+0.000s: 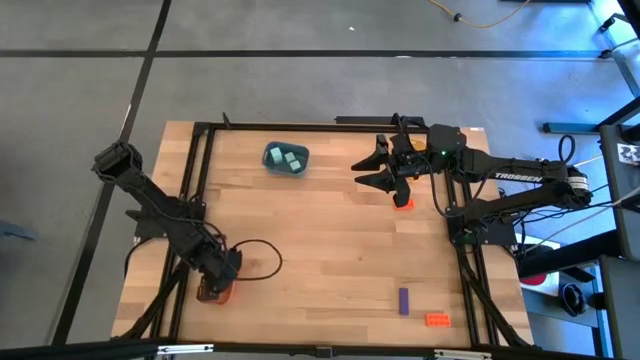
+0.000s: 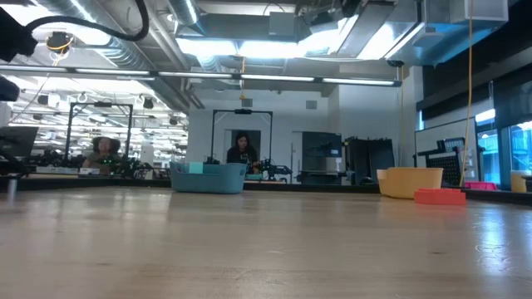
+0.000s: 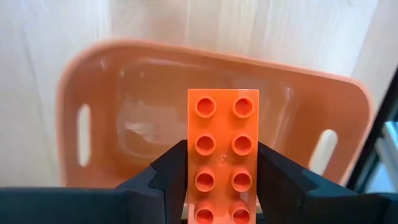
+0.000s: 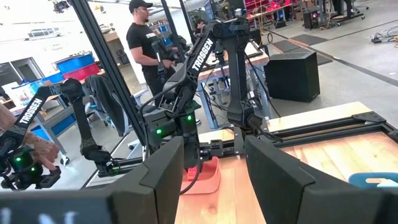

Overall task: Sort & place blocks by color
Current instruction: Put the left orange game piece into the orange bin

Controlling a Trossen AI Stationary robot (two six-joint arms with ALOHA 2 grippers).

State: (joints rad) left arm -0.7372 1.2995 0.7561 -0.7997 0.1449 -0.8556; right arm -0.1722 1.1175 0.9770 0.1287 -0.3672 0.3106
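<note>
My left gripper (image 1: 215,286) hangs over the near left corner of the table, shut on an orange-red block (image 3: 224,143) with two rows of studs. Under the block stands the orange tray (image 3: 124,87), also seen as the orange tray (image 4: 204,178) in the right wrist view. My right gripper (image 1: 372,173) hovers level at the far right, open, with nothing between its fingers. On the table below it lies another orange-red block (image 1: 403,203). A purple block (image 1: 403,300) and an orange-red block (image 1: 436,320) lie near the front right. Teal blocks (image 1: 290,159) rest inside the blue tray (image 1: 270,166). My left gripper pinches the block's two long sides (image 3: 191,171) between its two fingers, near the end closest to the wrist. The fingers come from above, pointing steeply down. The block hangs clear above the orange tray, studs facing up.
The blue tray (image 2: 208,178) stands at the far middle. A yellow tray (image 2: 409,182) and a low orange-red thing (image 2: 439,196) show in the low view. A black frame (image 1: 200,170) rims the table. A person (image 4: 143,43) stands beyond the table.
</note>
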